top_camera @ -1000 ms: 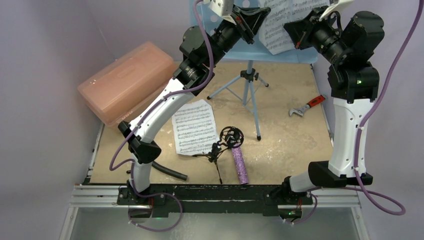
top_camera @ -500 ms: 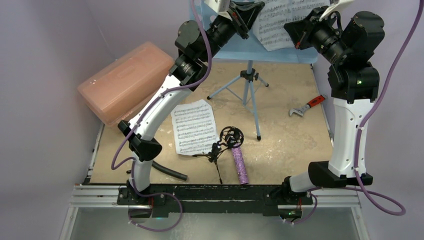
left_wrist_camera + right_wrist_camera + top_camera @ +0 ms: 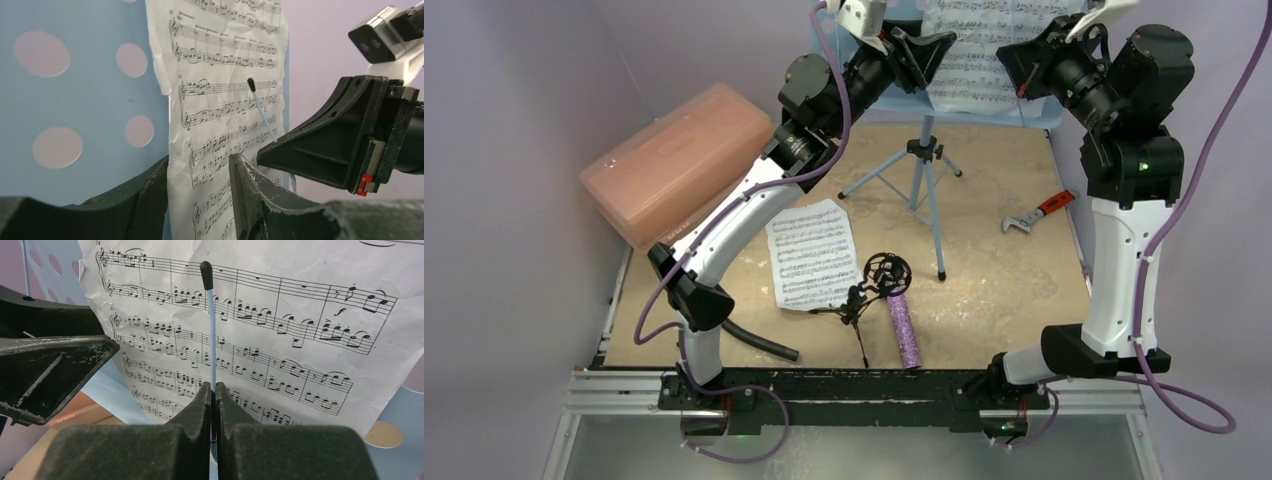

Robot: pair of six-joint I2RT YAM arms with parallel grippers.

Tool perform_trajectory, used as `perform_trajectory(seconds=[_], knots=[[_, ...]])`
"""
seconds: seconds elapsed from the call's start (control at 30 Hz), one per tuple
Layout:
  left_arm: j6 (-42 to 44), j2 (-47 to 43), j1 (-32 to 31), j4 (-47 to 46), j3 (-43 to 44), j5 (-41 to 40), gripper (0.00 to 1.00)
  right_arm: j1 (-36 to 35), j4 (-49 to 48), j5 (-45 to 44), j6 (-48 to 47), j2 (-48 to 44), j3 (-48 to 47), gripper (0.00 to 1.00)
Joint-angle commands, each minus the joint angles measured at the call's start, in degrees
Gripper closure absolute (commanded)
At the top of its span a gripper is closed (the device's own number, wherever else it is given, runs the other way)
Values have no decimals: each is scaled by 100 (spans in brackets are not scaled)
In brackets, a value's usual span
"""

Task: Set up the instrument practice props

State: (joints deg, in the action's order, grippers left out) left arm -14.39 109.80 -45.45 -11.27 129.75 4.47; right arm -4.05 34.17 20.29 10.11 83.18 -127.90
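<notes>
Blue perforated stand (image 3: 85,100) is carrying a page (image 3: 280,340) of sheet music at the far end of the table (image 3: 1004,270); the top view is cutting off both their tops. The right claw (image 3: 214,387) is pinching, fingers pressed together, the stand's thin wire (image 3: 212,330) lying across the page (its lower end is hiding behind the fingers). The left claw (image 3: 200,165) is standing spread around the page's left edge; contact is unclear. A second page (image 3: 812,252), microphone (image 3: 903,328) and mic stand (image 3: 874,285) are sitting near the front.

In my top view the upper centre is tight: left gripper (image 3: 929,55) and right gripper (image 3: 1009,62) crowd the music stand (image 3: 964,108). I see open tabletop (image 3: 1014,290) lower right, between the tripod legs (image 3: 934,230) and wrench (image 3: 1036,212).
</notes>
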Motion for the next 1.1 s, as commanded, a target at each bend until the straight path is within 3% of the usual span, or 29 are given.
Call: perform_trajectory(seconds=[0.0, 0.17, 0.67, 1.07], knots=[[70, -701, 37, -34, -485, -433, 57, -25, -380, 45, 151, -241, -92, 100], [10, -798, 37, -162, -733, -309, 66, -25, -396, 67, 206, -245, -79, 100], [-645, 107, 19, -363, 368, 157, 100, -25, -522, 212, 285, -364, 109, 100], [-751, 208, -25, -435, 412, 199, 99, -25, -480, 112, 295, -328, 119, 100]])
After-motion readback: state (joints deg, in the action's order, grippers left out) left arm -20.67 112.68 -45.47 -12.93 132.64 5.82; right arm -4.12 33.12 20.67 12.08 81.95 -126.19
